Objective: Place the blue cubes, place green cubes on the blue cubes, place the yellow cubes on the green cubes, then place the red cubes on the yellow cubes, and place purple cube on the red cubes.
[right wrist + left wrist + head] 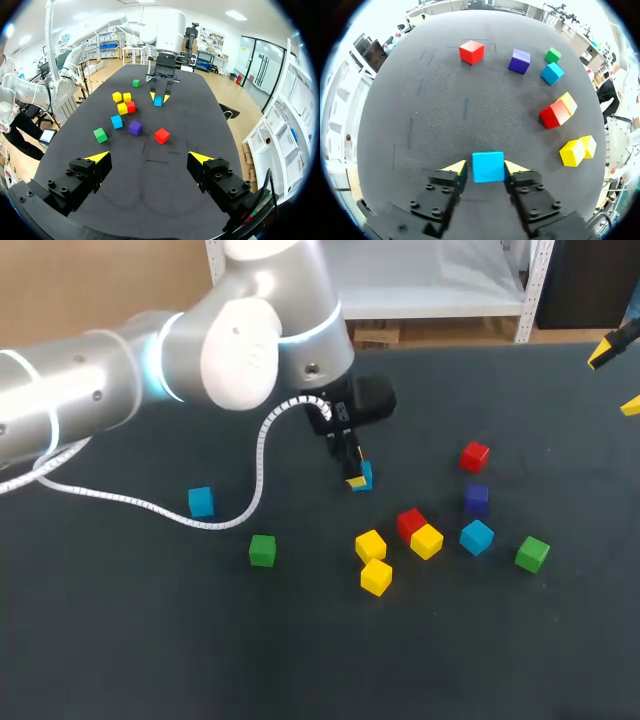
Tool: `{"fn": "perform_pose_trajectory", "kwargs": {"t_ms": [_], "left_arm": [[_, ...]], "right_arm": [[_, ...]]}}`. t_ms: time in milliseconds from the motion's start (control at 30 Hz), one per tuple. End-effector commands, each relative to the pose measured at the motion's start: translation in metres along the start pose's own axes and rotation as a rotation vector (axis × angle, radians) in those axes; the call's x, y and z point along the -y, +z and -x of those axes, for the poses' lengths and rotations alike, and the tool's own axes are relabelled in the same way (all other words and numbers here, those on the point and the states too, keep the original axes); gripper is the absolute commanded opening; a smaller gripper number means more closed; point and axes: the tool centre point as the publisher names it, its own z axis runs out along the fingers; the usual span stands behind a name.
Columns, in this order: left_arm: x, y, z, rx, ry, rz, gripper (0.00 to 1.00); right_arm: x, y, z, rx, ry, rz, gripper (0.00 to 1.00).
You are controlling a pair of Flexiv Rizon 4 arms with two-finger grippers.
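Observation:
My left gripper [355,477] is near the table's middle, its yellow-tipped fingers pressing both sides of a blue cube [363,475] low at the table surface. The left wrist view shows that blue cube [487,166] held between the fingertips [457,167]. Loose cubes lie to the right: red [474,455], purple [476,499], blue [476,537], green [532,553], and a red [410,523] touching a yellow [427,541]. Two more yellow cubes [372,560] sit nearby. Another blue [201,502] and green [262,550] lie left. My right gripper [150,157] hangs open and empty at the far right.
The dark table mat [120,640] stretches wide at the front and left. A white coiled cable [150,505] from my left arm hangs over the table near the left blue cube.

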Motion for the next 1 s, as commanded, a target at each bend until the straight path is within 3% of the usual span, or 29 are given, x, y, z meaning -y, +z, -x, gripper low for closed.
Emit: {"fn": "perform_pose_trajectory", "kwargs": {"t_ms": [33, 233, 633, 900, 1000], "left_arm": [[-0.0028, 0.0000, -0.0011, -0.009, 0.000, -0.008, 0.32], [0.0010, -0.0016, -0.0034, -0.014, -0.002, -0.011, 0.24], [0.0044, -0.0031, -0.0094, -0.016, -0.003, -0.010, 0.29], [0.0054, -0.0025, -0.0092, -0.012, 0.003, -0.010, 0.39], [0.0053, -0.0023, -0.0082, -0.010, 0.005, -0.010, 0.37]], "right_arm": [[-0.0012, 0.0004, 0.0004, 0.000, -0.001, -0.003, 1.00], [-0.0012, 0.0004, 0.0004, 0.000, -0.001, -0.003, 1.00], [-0.0012, 0.0004, 0.0004, 0.000, -0.001, -0.003, 1.00], [-0.0012, 0.0004, 0.0004, 0.000, -0.001, -0.003, 1.00], [-0.0012, 0.0004, 0.0004, 0.000, -0.001, -0.003, 1.00]]}}
